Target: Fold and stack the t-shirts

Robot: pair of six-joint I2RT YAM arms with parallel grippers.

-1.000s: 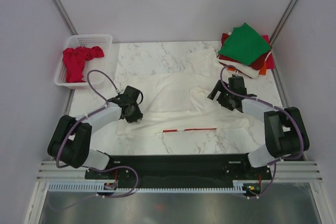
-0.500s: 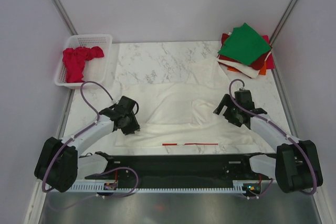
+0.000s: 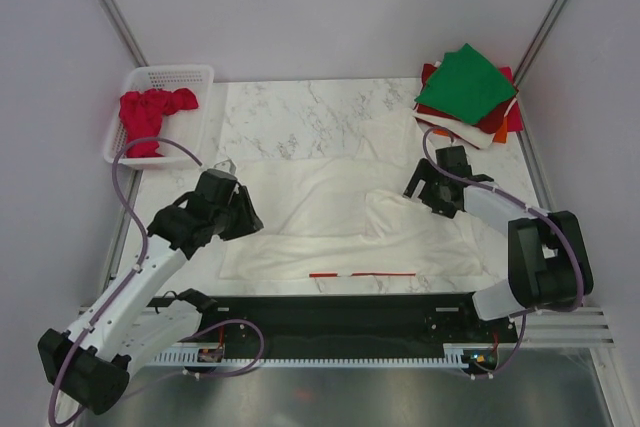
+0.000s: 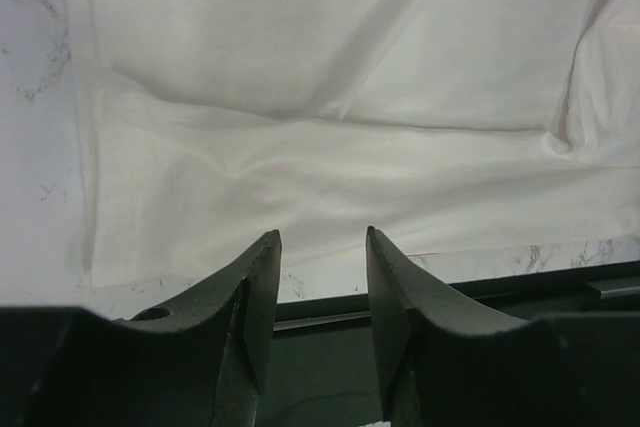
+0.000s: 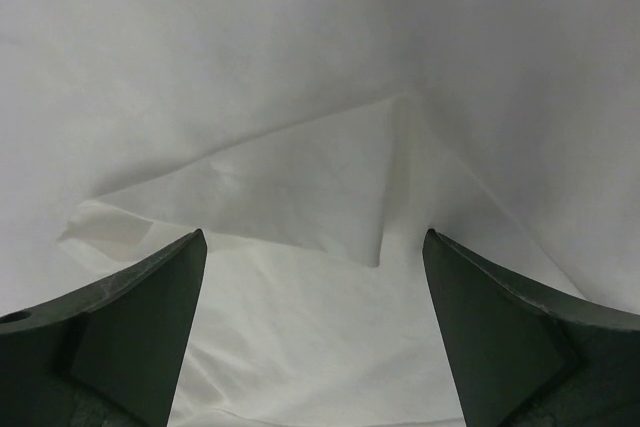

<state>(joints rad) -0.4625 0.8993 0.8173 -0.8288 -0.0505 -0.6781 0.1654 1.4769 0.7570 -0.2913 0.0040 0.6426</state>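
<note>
A large cream-white t-shirt (image 3: 330, 212) lies spread on the marble table, with a thin red strip (image 3: 362, 274) at its near hem. My left gripper (image 3: 238, 219) hovers above the shirt's left part, jaws apart and empty; in the left wrist view (image 4: 320, 247) the shirt (image 4: 350, 147) lies below it. My right gripper (image 3: 424, 193) is wide open just over a fold at the shirt's right side (image 5: 300, 187), holding nothing (image 5: 315, 247). A stack of folded shirts, green (image 3: 466, 82) on top with dark red, orange and white under it, sits at the far right. A red shirt (image 3: 148, 115) lies in the basket.
A white lattice basket (image 3: 178, 75) stands at the far left corner. Metal frame posts rise at both far corners. The black base rail (image 3: 340, 312) runs along the near edge, also visible in the left wrist view (image 4: 480, 292).
The shirt slid toward the near edge with both grippers, then was let go. The left arm has risen and drawn back left; the right gripper has moved back toward the far side.
</note>
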